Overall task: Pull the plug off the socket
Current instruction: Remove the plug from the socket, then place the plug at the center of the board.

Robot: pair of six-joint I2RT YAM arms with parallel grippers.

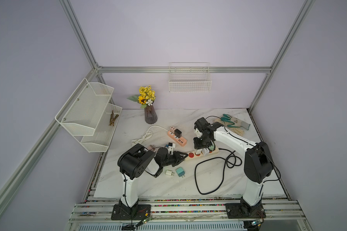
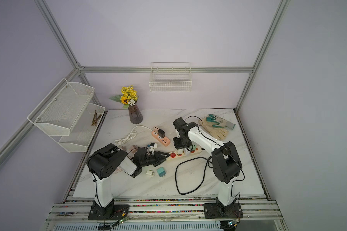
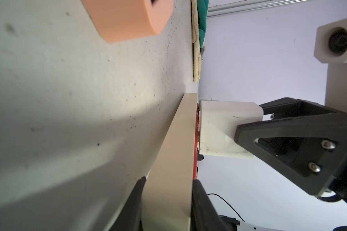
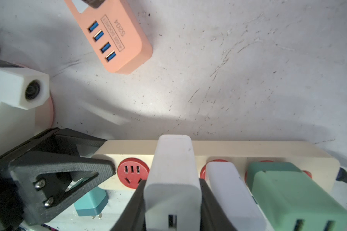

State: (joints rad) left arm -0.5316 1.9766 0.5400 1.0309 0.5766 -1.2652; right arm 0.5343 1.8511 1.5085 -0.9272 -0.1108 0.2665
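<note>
A beige socket strip (image 1: 191, 158) (image 2: 197, 150) with red sockets lies on the marble table in both top views. My left gripper (image 1: 184, 156) (image 3: 169, 190) lies low along the table and is shut on the strip's near end (image 4: 108, 148). My right gripper (image 1: 200, 149) (image 4: 172, 184) reaches down from above and is shut on a white plug (image 4: 172, 160) (image 3: 224, 128). The plug stands upright with its base at the strip's red face. An empty red socket (image 4: 132, 170) lies between the two grippers.
On the same strip, beside the held one, stand a second white plug (image 4: 228, 190) and a green plug (image 4: 288, 196). An orange USB strip (image 1: 177, 136) lies behind. Loose teal (image 1: 180, 172) and white (image 1: 169, 173) chargers, a black cable loop (image 1: 208, 176) and gloves (image 1: 234, 124) are nearby.
</note>
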